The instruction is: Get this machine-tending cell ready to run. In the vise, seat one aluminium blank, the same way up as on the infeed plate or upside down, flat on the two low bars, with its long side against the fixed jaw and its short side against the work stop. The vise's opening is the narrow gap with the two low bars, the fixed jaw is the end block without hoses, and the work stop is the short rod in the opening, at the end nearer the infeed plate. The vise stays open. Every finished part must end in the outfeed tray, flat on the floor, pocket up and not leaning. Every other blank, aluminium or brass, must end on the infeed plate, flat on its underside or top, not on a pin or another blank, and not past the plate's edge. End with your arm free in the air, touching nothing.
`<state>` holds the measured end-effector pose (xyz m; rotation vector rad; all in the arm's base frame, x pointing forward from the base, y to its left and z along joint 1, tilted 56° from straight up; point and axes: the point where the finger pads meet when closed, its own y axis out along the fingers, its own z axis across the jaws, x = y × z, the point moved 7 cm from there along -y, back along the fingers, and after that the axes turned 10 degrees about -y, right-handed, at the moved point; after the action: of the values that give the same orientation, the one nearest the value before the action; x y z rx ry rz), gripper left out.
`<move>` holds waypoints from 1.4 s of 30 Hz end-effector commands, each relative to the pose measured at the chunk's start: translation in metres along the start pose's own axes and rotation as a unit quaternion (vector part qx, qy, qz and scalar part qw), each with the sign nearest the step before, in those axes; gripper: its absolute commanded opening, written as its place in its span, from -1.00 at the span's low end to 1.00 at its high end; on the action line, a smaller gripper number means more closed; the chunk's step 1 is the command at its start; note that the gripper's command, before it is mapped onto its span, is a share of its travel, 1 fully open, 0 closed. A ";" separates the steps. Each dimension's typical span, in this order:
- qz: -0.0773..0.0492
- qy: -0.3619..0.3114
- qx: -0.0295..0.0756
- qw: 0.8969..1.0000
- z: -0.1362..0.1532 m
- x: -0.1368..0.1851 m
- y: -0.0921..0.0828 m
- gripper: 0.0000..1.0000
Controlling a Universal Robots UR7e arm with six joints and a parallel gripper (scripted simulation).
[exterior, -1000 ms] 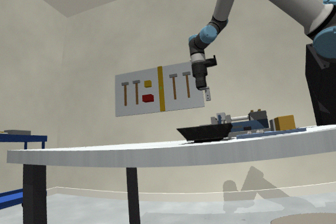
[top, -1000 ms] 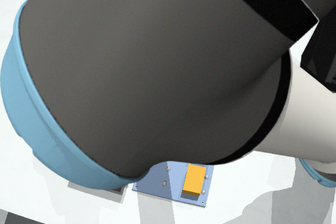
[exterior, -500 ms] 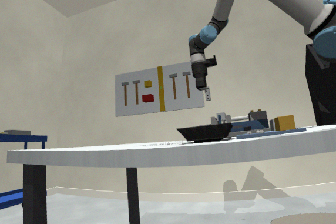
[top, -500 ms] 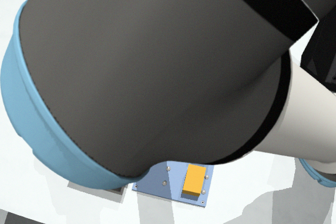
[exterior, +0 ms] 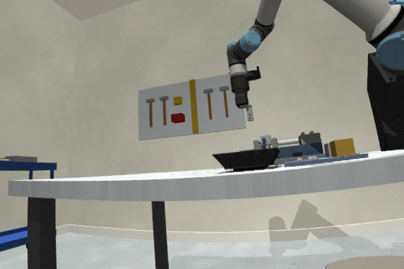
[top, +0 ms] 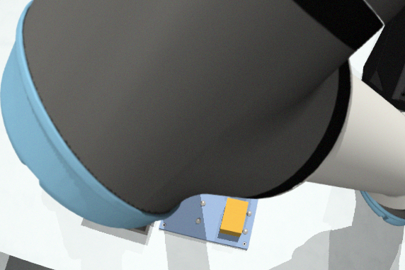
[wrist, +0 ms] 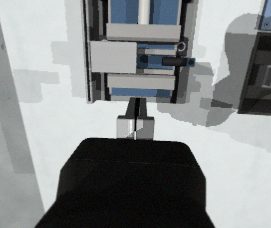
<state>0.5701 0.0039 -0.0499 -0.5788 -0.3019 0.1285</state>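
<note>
My gripper (exterior: pixel 250 113) hangs high in the air above the table, off the end of the vise. Its fingers (wrist: pixel 137 122) are shut with nothing between them. In the wrist view the blue and grey vise (wrist: pixel 138 50) lies straight ahead below the fingers. A grey rectangular block (wrist: pixel 113 56) sits at the left end of the vise's opening and juts past its side. The dark work stop rod (wrist: pixel 178 61) is at the right end. A brass blank (top: pixel 234 216) lies flat on the blue infeed plate (top: pixel 209 222). The arm hides the rest of the plate.
The black outfeed tray (exterior: pixel 247 158) stands on the table beside the vise (exterior: pixel 293 147). Its edge shows at the right of the wrist view (wrist: pixel 260 75) with a grey part inside. My own arm fills most of the top view. A tool board hangs on the back wall.
</note>
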 end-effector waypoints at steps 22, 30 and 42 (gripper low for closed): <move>-0.001 -0.197 -0.002 0.980 -0.011 -0.028 -0.004 -1.00; 0.000 -0.260 -0.002 0.966 -0.014 -0.036 -0.004 -1.00; 0.000 -0.398 -0.002 0.917 -0.018 -0.054 -0.004 -1.00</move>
<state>0.5325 -0.0156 -0.0716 -0.5344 -0.9550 0.3271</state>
